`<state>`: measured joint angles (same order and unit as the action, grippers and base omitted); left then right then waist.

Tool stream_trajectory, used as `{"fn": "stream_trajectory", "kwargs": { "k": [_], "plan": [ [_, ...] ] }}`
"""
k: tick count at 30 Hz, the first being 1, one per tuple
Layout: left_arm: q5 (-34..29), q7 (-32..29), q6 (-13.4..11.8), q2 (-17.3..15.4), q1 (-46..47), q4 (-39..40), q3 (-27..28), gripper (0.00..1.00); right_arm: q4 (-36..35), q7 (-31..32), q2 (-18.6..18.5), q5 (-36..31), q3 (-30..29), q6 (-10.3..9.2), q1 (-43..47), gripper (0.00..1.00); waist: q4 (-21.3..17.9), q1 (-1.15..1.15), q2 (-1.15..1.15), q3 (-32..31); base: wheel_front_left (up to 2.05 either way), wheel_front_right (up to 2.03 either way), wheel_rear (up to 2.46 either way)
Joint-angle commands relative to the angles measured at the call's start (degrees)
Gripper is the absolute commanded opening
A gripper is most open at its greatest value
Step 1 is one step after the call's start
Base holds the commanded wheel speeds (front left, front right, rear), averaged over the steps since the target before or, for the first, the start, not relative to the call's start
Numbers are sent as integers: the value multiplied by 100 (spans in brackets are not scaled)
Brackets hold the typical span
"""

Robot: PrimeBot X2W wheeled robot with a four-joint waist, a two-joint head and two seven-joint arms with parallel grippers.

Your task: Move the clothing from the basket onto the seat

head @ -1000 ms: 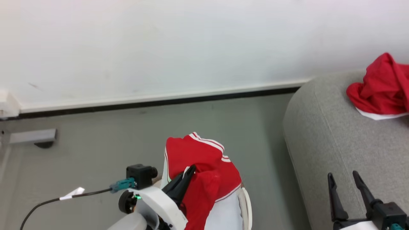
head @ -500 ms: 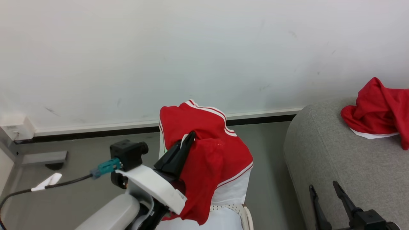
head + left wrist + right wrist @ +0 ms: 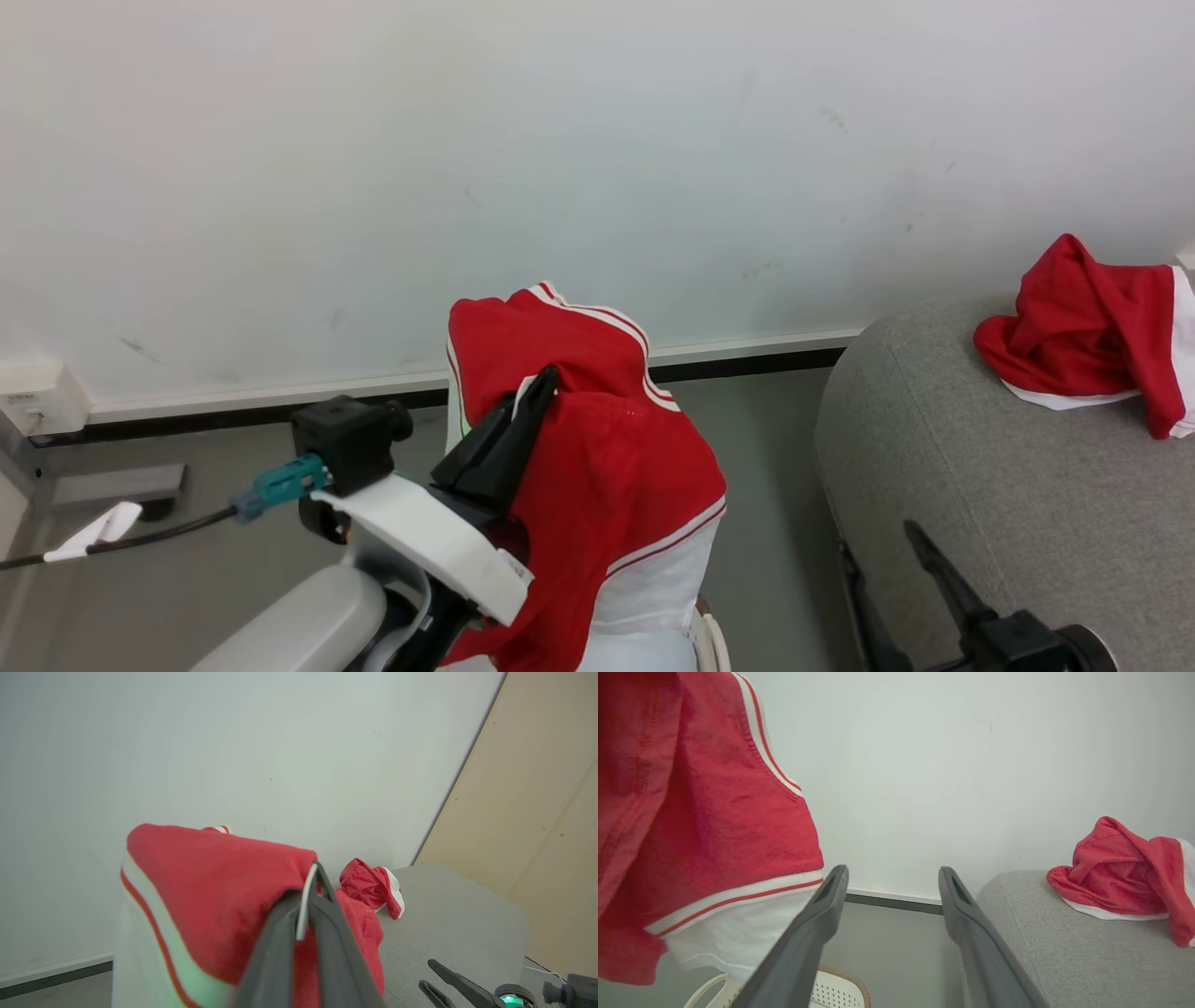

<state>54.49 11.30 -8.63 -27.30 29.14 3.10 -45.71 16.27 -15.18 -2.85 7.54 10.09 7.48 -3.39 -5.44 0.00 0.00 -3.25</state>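
- A pale wall [image 3: 597,140] rises behind a grey floor [image 3: 233,504]. The grey seat [image 3: 980,467] fills the right of the head view.
- Our left gripper [image 3: 547,379] is clamped tight on a fold of a red garment [image 3: 616,457]. It holds the garment in the air above the basket [image 3: 845,982], whose rim peeks out beneath.
- The garment drapes over and around the fingers, its white panel and striped hem hanging toward the basket.
- Our right gripper [image 3: 893,872] stands wide apart, holding nothing, low beside the seat's near edge.
- Another red garment [image 3: 1083,336] lies crumpled on the seat, near the wall.
- We judge the cloth light, limp and not fragile. It will swing and sag, and a trailing hem could snag the basket rim.
- A pinch on a bunched fold, as here, seems the best hold; a thin single layer might slip.
- The step in hand looks like passing it to our right gripper.
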Motion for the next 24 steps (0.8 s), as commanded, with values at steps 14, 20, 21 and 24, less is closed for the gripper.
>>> {"fn": "stream_trajectory", "kwargs": {
  "k": [14, 20, 21, 24],
  "plan": [
    [-109, -64, -42, 25, 78, 289, -66, 0, 28, 230, -657, 893, 2509, 0, -1539, 100, -43, 0, 0, 90, 0, 0, 0],
    [-157, -131, 11, 157, 183, 295, -203, 0, 566, 214, -675, 1424, 3433, 0, -2462, 100, 20, 0, 0, 93, 0, 0, 0],
    [-157, -140, 25, 181, 199, 285, -219, 0, 675, 207, -646, 1531, 3559, 0, -2590, 100, 36, 0, 0, 91, 0, 0, 0],
    [-162, -173, 79, 263, 250, 261, -294, 0, 1010, 155, -514, 1837, 3901, 0, -2919, 100, 89, 0, 0, 82, 0, 0, 0]
  ]
}}
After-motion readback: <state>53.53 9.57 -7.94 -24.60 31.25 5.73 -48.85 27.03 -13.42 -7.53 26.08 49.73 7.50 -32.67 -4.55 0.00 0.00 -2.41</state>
